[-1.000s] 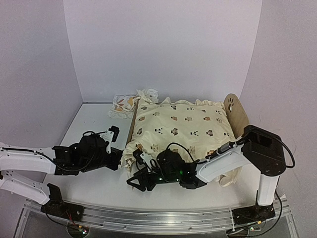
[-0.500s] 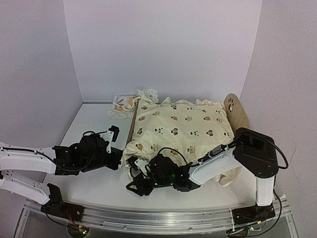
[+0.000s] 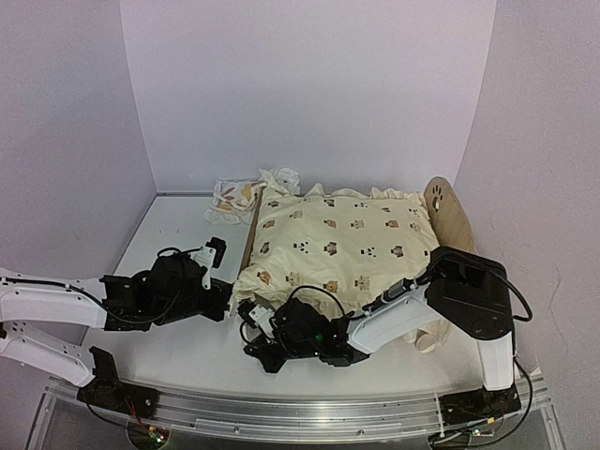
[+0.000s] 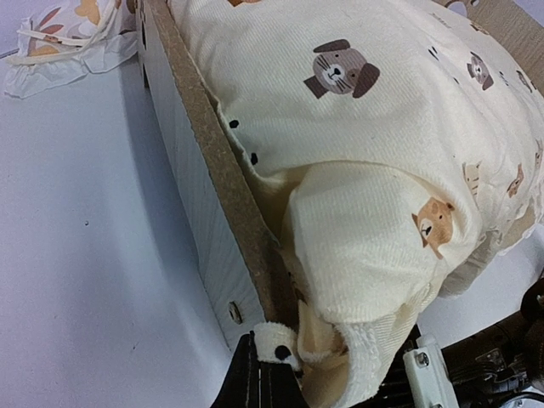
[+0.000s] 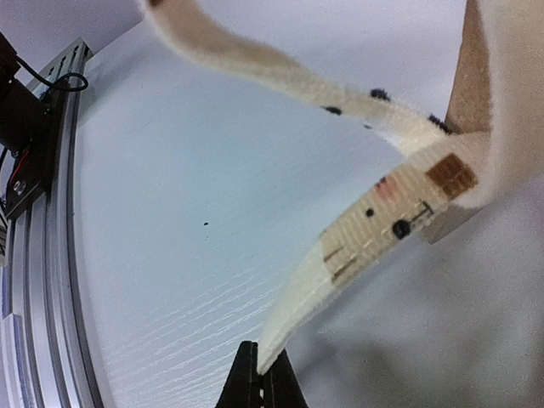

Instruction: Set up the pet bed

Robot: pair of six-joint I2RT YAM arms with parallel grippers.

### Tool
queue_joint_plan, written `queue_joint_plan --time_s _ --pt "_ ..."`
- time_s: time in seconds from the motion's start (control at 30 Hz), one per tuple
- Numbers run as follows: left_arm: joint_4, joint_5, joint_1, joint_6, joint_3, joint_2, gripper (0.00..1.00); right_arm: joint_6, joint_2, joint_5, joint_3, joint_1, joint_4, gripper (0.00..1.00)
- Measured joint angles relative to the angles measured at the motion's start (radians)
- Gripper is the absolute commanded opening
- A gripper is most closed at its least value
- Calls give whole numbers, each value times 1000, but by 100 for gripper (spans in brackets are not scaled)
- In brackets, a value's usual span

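Pet bed sits on the white tabletop right of centre, running from near the arms back toward the far wall, and the cream animal-print quilt covers most of it. Nearest, at the bed's near left corner, the right claw lies low over the tabletop, tips together on the end of a cream strip hanging from the quilt's edge. Just left of it, the left claw is pinched on the quilt's corner trim where it spills over the plywood side board. Farther back, the quilt lies puffed across the frame. The rounded end board with its paw-print cutout stands upright at the right. At the far left corner a small leaf-print pillow lies crumpled on the tabletop, just beside the frame.
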Motion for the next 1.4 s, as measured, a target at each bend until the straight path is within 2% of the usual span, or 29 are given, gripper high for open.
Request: queue_joint_plan --time_s 0.3,0.57,0.73,1.07,1.4 --pt "-178 -55 0 0 116 -12 0 6 -66 54 -129 2 10 0" --pt "-261 -68 0 28 233 -19 0 22 -73 69 -147 4 31 0" --pt "-257 -72 0 87 353 54 0 29 -73 72 -147 4 40 0" --pt "-261 -158 36 211 579 317 0 56 -76 76 -175 4 82 0" --pt "-305 -153 150 269 691 348 0 77 -80 105 -165 4 76 0"
